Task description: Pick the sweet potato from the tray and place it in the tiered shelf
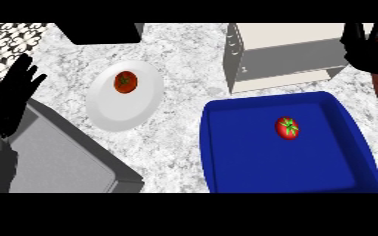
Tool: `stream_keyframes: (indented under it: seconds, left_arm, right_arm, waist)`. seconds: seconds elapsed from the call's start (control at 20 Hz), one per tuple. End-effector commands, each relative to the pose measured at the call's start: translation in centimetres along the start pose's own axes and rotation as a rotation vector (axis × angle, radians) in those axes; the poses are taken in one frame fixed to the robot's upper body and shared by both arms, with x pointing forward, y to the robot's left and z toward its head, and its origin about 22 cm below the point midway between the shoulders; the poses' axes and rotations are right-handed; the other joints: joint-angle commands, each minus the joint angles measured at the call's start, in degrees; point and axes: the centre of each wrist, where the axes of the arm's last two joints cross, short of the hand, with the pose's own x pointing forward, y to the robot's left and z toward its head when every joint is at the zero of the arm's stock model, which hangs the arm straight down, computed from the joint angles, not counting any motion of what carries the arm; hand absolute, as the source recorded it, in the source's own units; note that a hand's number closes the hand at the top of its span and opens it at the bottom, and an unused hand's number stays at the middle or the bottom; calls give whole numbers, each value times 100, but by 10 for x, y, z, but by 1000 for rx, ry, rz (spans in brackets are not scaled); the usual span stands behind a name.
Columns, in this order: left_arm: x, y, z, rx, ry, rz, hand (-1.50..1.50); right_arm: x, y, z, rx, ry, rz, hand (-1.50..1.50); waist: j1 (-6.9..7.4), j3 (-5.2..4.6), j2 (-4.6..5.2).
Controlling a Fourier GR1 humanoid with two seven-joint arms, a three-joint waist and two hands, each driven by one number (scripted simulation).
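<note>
Well, I see the big blue rectangular tray (244,175) at lower right, holding only a red, green-stemmed tomato (288,128) (no sweet potato anywhere). Behind it stands the cream tiered shelf (284,55). My left hand (18,95) rests open, fingers up, holding nothing; my right hand's (362,47) fingers I cannot make out.

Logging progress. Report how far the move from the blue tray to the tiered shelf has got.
Done: nothing. The red round fruit with a green stem lies in the blue rectangular tray, not in the cream tiered shelf. In hand: nothing; the black left hand rests open at the left edge, the black right hand shows beside the shelf. Left: grasp, carry, place.
</note>
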Motion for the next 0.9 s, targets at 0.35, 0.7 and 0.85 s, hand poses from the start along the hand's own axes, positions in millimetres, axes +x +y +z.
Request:
stream_keyframes:
  seconds: [0.35, 0.7, 0.85]
  left_arm:
    - [-77, -61, 19, -176, 286, 91, 0]
    - [-67, -65, 13, -177, 253, 84, 0]
    - [-69, -65, 15, -193, 260, 81, 0]
  right_arm:
    - [10, -45, -32, 36, 33, 66, 150]
    - [-7, -52, -54, 51, 34, 98, 150]
    - [-18, -45, -62, 44, 51, 115, 150]
  waist:
    - [168, -217, 222]
    - [275, -200, 240]
    - [353, -196, 272]
